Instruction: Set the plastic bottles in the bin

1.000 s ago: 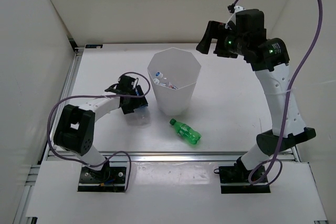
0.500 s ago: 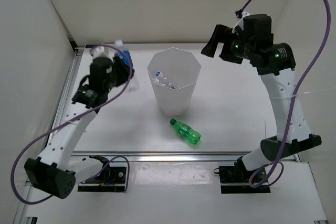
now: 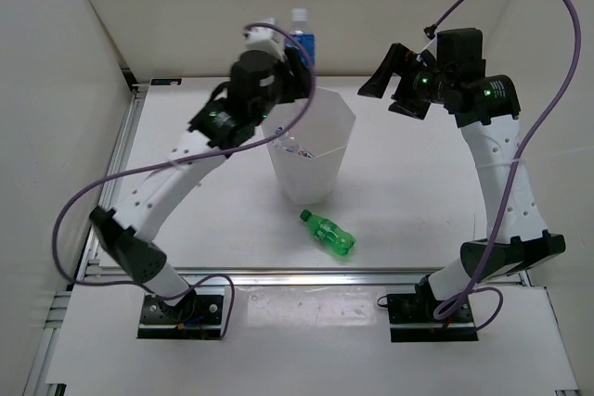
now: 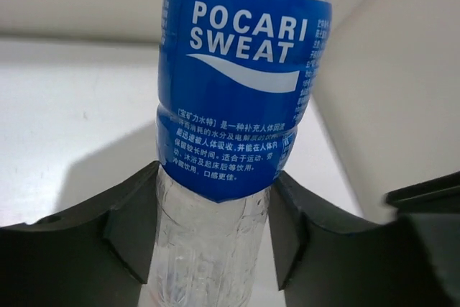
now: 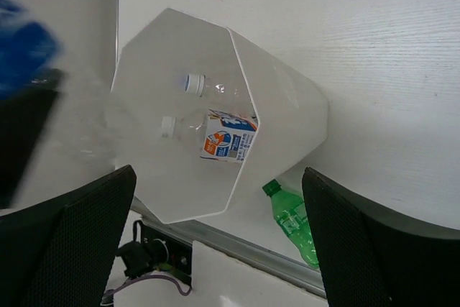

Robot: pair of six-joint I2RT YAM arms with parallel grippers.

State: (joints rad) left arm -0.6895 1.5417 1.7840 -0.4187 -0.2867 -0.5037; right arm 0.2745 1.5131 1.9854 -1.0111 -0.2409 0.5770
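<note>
Left gripper [image 4: 214,231] is opening around the blue-labelled bottle [image 4: 241,98] at its clear waist, high by the bin's [image 3: 311,178] far rim. It is likely light, slick and crushable. Right gripper [image 3: 385,79] gapes empty.

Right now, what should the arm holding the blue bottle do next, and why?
Probably move the left gripper across above the bin before letting go: it is opening around the blue-labelled bottle, which in the right wrist view seems beside the rim, not above the opening.
</note>
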